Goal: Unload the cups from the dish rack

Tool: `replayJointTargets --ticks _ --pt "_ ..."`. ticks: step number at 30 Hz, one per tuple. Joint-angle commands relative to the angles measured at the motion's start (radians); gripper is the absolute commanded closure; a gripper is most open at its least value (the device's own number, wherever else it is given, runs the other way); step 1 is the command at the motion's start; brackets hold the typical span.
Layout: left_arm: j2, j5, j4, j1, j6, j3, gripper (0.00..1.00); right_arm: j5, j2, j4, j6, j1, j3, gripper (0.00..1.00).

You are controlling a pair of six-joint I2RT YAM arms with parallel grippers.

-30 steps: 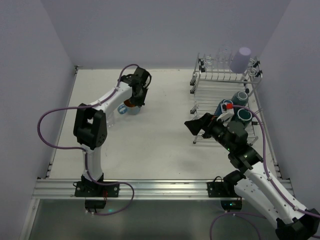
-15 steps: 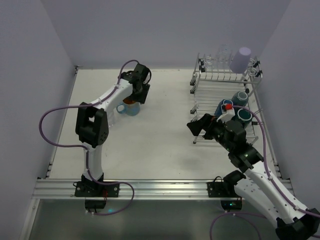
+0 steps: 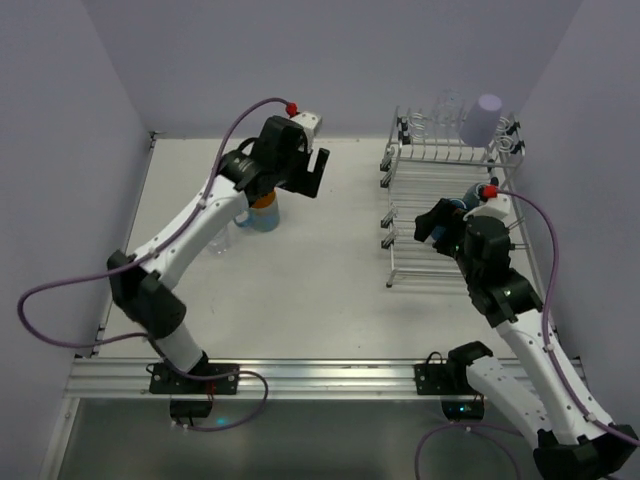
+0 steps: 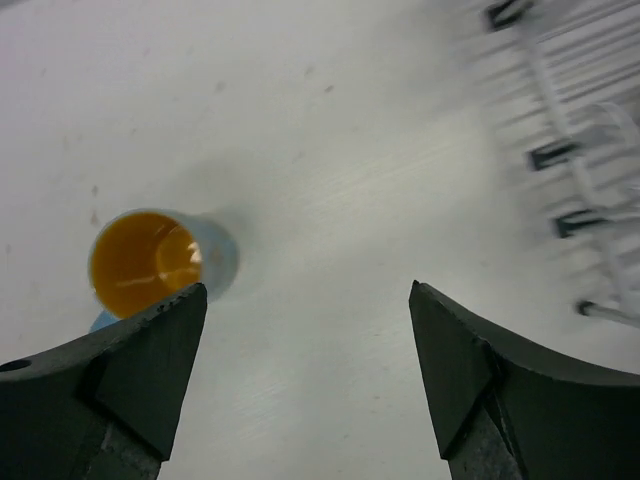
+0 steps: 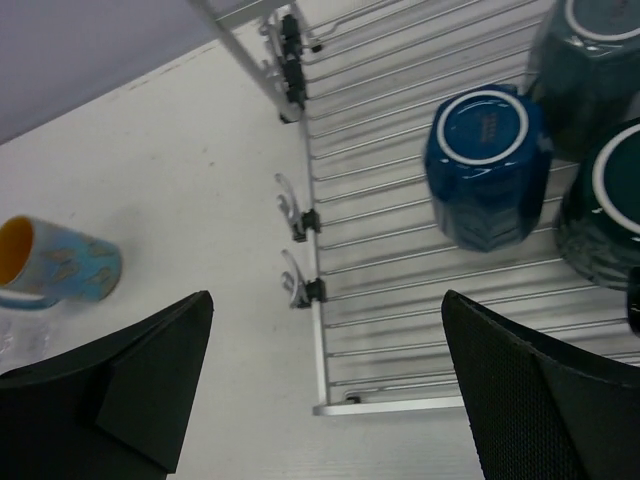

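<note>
A light blue mug with an orange inside [image 3: 265, 213] [image 4: 150, 262] [image 5: 60, 265] stands upright on the table, free of any grip. My left gripper [image 3: 312, 172] [image 4: 310, 330] hangs open above and to the right of it, nothing between its fingers. The dish rack [image 3: 420, 190] [image 5: 400, 250] stands at the right. On its lower bars lie an upturned blue mug [image 5: 487, 165] and two dark teal mugs [image 5: 590, 60] [image 5: 605, 205]. A lavender tumbler [image 3: 487, 118] and clear glasses [image 3: 447, 108] sit on the top tier. My right gripper [image 3: 435, 222] [image 5: 325, 300] is open over the rack's front left corner.
A clear glass [image 3: 222, 240] stands on the table just left of the light blue mug. Walls close in the table on the left, back and right. An aluminium rail [image 3: 300, 375] runs along the near edge by the arm bases.
My left gripper opened, let go of the light blue mug and rose up and to the right. My right gripper moved back and right, over the rack.
</note>
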Motion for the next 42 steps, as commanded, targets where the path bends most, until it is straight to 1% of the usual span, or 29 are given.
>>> replayJointTargets --ticks 1,2,3,4,5,6,7,9,10,12,15,17,20,24,30,35,36,37,39,40,41,42 --pt "-0.264 0.132 0.194 -0.099 -0.031 -0.115 0.13 0.106 0.100 -0.047 -0.091 -0.067 0.091 0.01" --pt "-0.314 0.160 0.242 -0.112 -0.041 -0.164 0.13 0.126 0.128 -0.055 -0.103 -0.073 0.111 0.01" --pt "-0.372 0.236 0.296 -0.132 -0.055 -0.298 0.13 0.152 0.155 -0.061 -0.126 -0.081 0.148 0.01" --pt "-0.491 0.273 0.359 -0.139 -0.070 -0.372 0.13 0.159 0.207 -0.067 -0.134 -0.096 0.165 0.01" --pt "-0.547 0.304 0.447 -0.143 -0.098 -0.430 0.13 0.166 0.232 -0.069 -0.141 -0.107 0.179 0.01" --pt "-0.604 0.341 0.479 -0.143 -0.110 -0.545 0.13 0.167 0.253 -0.068 -0.160 -0.114 0.199 0.01" --pt "-0.701 0.347 0.502 -0.143 -0.126 -0.593 0.10 0.161 0.295 -0.067 -0.167 -0.139 0.206 0.01" --pt "-0.783 0.353 0.517 -0.143 -0.126 -0.694 0.08 0.152 0.335 -0.067 -0.183 -0.163 0.225 0.01" --pt "-0.852 0.362 0.514 -0.143 -0.114 -0.724 0.06 0.147 0.352 -0.066 -0.186 -0.183 0.231 0.01" --pt "-0.933 0.387 0.506 -0.143 -0.098 -0.801 0.05 0.146 0.401 -0.066 -0.195 -0.200 0.246 0.01" --pt "-1.013 0.373 0.499 -0.145 -0.074 -0.894 0.03 0.134 0.456 -0.064 -0.206 -0.217 0.269 0.01" --pt "-1.037 0.369 0.517 -0.143 -0.060 -0.954 0.03 0.127 0.494 -0.060 -0.209 -0.225 0.280 0.01" --pt "-1.044 0.364 0.537 -0.143 -0.052 -0.997 0.02 0.094 0.545 -0.026 -0.226 -0.234 0.283 0.01" --pt "-1.000 0.363 0.507 -0.142 -0.031 -0.992 0.03 0.091 0.620 -0.015 -0.229 -0.249 0.303 0.01" --pt "-1.011 0.352 0.510 -0.142 -0.029 -1.006 0.02 0.046 0.720 0.032 -0.227 -0.256 0.311 0.01" --pt "-0.998 0.358 0.511 -0.143 -0.031 -1.005 0.03 0.034 0.751 0.058 -0.214 -0.256 0.300 0.01" --pt "-0.992 0.358 0.513 -0.142 -0.035 -1.005 0.03 0.054 0.749 0.070 -0.207 -0.254 0.297 0.03" --pt "-0.989 0.358 0.514 -0.143 -0.038 -1.003 0.03 0.061 0.732 0.080 -0.206 -0.256 0.289 0.12" --pt "-0.986 0.369 0.520 -0.143 -0.063 -1.000 0.03 0.063 0.705 0.113 -0.204 -0.253 0.263 0.25" --pt "-0.985 0.372 0.534 -0.142 -0.075 -0.999 0.03 0.066 0.673 0.120 -0.200 -0.250 0.257 0.33" --pt "-0.983 0.375 0.542 -0.142 -0.090 -0.999 0.03 0.072 0.654 0.127 -0.200 -0.245 0.245 0.49" --pt "-0.979 0.378 0.549 -0.142 -0.116 -0.996 0.03 0.077 0.633 0.146 -0.201 -0.234 0.239 0.55"
